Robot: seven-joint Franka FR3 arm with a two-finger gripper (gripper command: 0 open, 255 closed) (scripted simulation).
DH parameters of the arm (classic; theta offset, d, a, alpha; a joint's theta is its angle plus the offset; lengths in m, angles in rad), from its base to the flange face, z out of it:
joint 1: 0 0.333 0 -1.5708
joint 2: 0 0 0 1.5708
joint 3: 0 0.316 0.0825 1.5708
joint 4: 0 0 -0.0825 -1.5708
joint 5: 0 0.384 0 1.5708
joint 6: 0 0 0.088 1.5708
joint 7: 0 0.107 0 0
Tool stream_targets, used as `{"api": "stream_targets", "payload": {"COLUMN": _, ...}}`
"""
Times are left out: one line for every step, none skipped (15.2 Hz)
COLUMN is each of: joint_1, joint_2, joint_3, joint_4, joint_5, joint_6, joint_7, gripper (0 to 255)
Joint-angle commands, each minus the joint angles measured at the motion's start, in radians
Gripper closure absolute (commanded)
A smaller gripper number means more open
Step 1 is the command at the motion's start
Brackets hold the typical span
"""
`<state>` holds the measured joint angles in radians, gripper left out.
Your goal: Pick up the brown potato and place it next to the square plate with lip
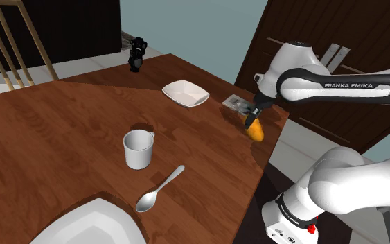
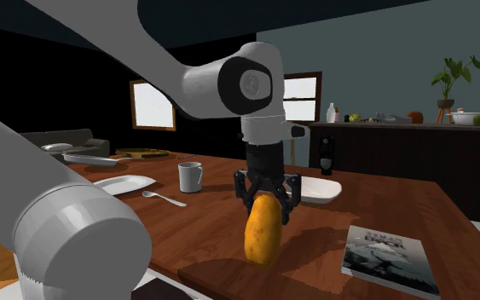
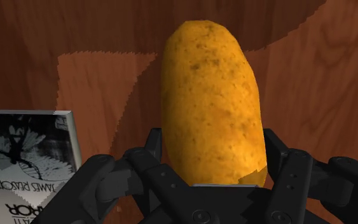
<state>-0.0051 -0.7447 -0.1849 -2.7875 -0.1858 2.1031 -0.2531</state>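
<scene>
The end effector (image 2: 267,201) pinches the orange-brown potato (image 2: 262,232), which hangs below it over the table (image 2: 340,223), a book (image 2: 389,254) nearby.

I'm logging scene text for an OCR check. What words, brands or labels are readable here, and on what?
"FRANKA EMIKA": on the white arm, in the shoulder view.
"JAMES": on the book, upside down in the wrist view; the word after it and the large title letters are unclear.
Print on the arm's base band: too small to read.
potato: no text.
</scene>
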Motion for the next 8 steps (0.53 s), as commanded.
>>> {"api": "stream_targets", "payload": {"joint_1": 0.002, "joint_2": -0.012, "joint_3": 0.004, "joint_4": 0.021, "joint_5": 0.004, "joint_6": -0.033, "joint_7": -0.001, "gripper": 255}}
{"api": "stream_targets", "payload": {"joint_1": 0.003, "joint_2": -0.017, "joint_3": 0.006, "joint_4": 0.031, "joint_5": 0.006, "joint_6": -0.049, "joint_7": -0.002, "gripper": 255}}
{"api": "stream_targets", "payload": {"joint_1": 0.003, "joint_2": -0.022, "joint_3": 0.008, "joint_4": 0.042, "joint_5": 0.008, "joint_6": -0.064, "joint_7": -0.003, "gripper": 255}}
{"api": "stream_targets", "payload": {"joint_1": 0.004, "joint_2": -0.026, "joint_3": 0.009, "joint_4": 0.054, "joint_5": 0.01, "joint_6": -0.08, "joint_7": -0.003, "gripper": 255}}
{"api": "stream_targets", "payload": {"joint_1": 0.005, "joint_2": -0.03, "joint_3": 0.011, "joint_4": 0.065, "joint_5": 0.012, "joint_6": -0.095, "joint_7": -0.004, "gripper": 255}}
{"api": "stream_targets", "payload": {"joint_1": 0.006, "joint_2": -0.033, "joint_3": 0.013, "joint_4": 0.076, "joint_5": 0.014, "joint_6": -0.11, "joint_7": -0.005, "gripper": 255}}
{"api": "stream_targets", "payload": {"joint_1": 0.006, "joint_2": -0.037, "joint_3": 0.014, "joint_4": 0.088, "joint_5": 0.016, "joint_6": -0.125, "joint_7": -0.005, "gripper": 255}}
{"api": "stream_targets", "payload": {"joint_1": 0.007, "joint_2": -0.04, "joint_3": 0.016, "joint_4": 0.1, "joint_5": 0.018, "joint_6": -0.14, "joint_7": -0.006, "gripper": 255}}
